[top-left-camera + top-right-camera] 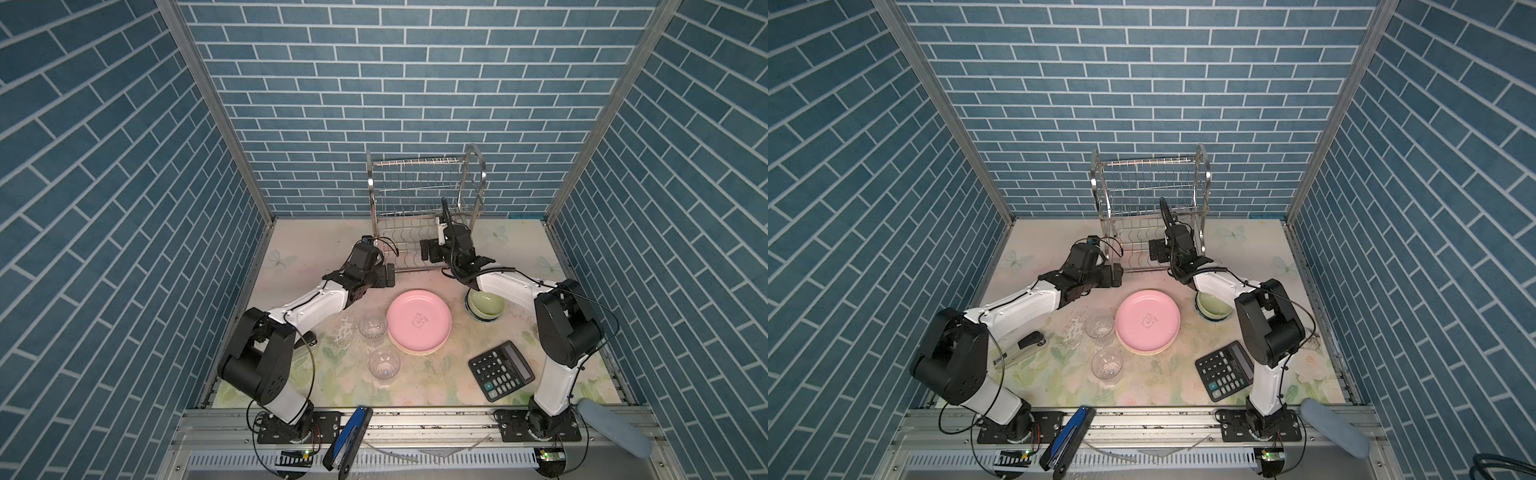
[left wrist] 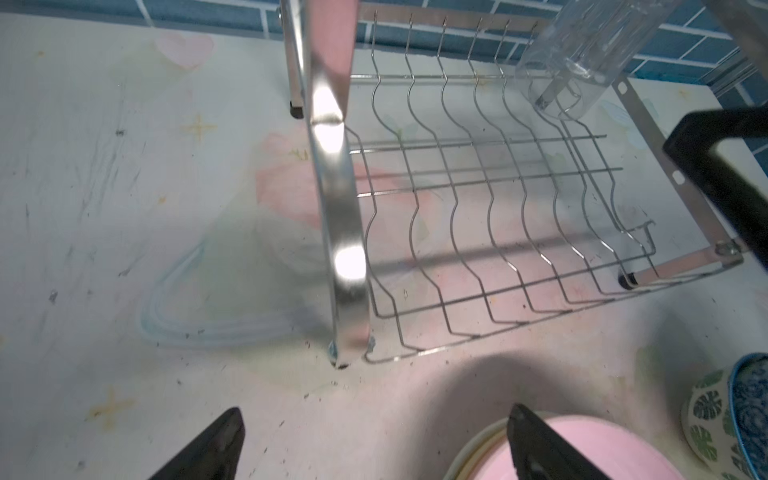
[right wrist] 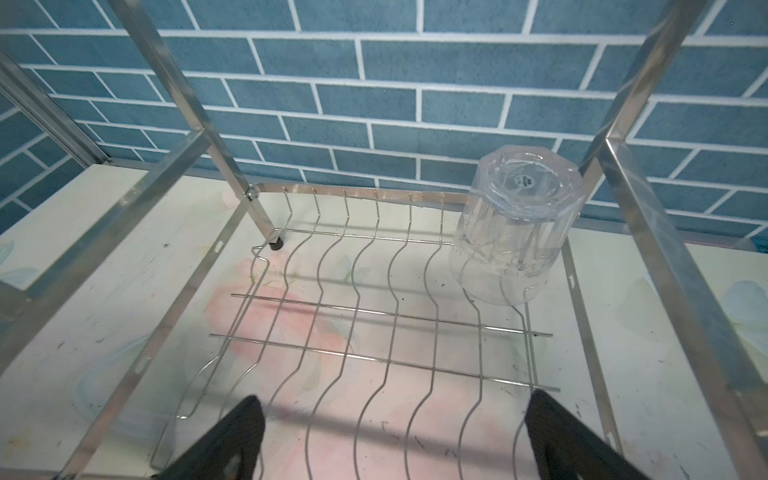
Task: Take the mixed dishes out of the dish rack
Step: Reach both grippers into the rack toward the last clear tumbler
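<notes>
Rack (image 1: 478,166) at 12 o'clock of the table (image 1: 316,249). The upper tier is bare, and the lower tier is bare but for the last glass (image 3: 519,224). It stands mouth down on the wires, as for draining, in the corner by the right-hand arched frame. From the rack's middle I put it near 1 o'clock. In both top views the right arm (image 1: 511,286) hides it.

Unloaded, mid-table: plates stacked, pink plate (image 1: 419,318) on top. Bowls (image 1: 485,309) are nested at 3 o'clock of the plates, the pale-green one on top. Stacking and nesting saves table room, I judge. Two more glasses seem to stand mouth up — back glass (image 1: 373,325) just beside the plates at 9 o'clock, front glass (image 1: 384,363) at 7 o'clock. Calculator (image 1: 500,370) at 4 o'clock is not part of the job.

Right gripper (image 3: 397,403): fingers wide apart, nothing between them. It is at the front edge of the lower tier, facing the last glass and well short of it. This reads as the approach for the final pick. The glass sits tight to the frame, so the outer finger has little room.

Left gripper (image 2: 374,419): fingers apart, empty, well above the table just outside the rack's front-left leg, near the plates — on the move and starting to close.
</notes>
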{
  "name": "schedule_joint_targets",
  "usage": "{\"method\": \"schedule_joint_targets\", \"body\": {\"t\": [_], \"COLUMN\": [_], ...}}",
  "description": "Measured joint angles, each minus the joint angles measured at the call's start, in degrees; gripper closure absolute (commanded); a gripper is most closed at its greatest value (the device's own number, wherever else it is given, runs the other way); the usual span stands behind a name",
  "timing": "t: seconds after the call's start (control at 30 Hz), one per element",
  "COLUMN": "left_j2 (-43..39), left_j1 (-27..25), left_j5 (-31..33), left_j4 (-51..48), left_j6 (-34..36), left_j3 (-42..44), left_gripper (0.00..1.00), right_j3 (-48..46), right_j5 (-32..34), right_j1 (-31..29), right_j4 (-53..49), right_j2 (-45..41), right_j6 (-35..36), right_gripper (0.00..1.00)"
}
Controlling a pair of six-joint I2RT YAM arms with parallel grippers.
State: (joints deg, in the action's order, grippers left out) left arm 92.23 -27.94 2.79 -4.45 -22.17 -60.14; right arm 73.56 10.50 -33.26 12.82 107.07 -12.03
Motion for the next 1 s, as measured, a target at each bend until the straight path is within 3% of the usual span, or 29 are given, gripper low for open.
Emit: {"method": "schedule_joint_targets", "body": {"t": [0.2,0.43,0.57,0.63,0.8,1.0], "left_j2": [4.17,8.9,10.78,11.26,11.41,11.39], "left_j1": [0.02,0.02,0.02,-0.07,0.0,0.11], "left_j5": [2.32,4.39,5.25,5.07,5.11,3.76], "left_j4": [2.91,3.91,4.24,4.59,5.22,4.63], "left_j6": [0.81,2.8,4.13,4.22,2.97,2.51], "left_j3": [-3.85,-7.02,-8.2,-8.39,-8.44,-8.55], "left_gripper": [0.06,0.23,0.63,0.75,0.87,0.94], "right_j3": [2.03,2.14,2.01,1.64,-1.09,-1.31], "right_j5": [-2.38,-3.48,-3.63,-3.65,-3.65,-3.67], "right_j1": [1.84,3.08,3.3,3.34,3.58,4.52], "right_j4": [1.05,3.06,5.99,7.82,12.76,16.9], "right_j2": [4.24,5.64,5.64,5.64,5.6,5.68], "right_j6": [0.59,0.5,0.39,0.33,0.28,0.26], "right_gripper": [0.02,0.01,0.02,0.01,0.01,0.01]}}
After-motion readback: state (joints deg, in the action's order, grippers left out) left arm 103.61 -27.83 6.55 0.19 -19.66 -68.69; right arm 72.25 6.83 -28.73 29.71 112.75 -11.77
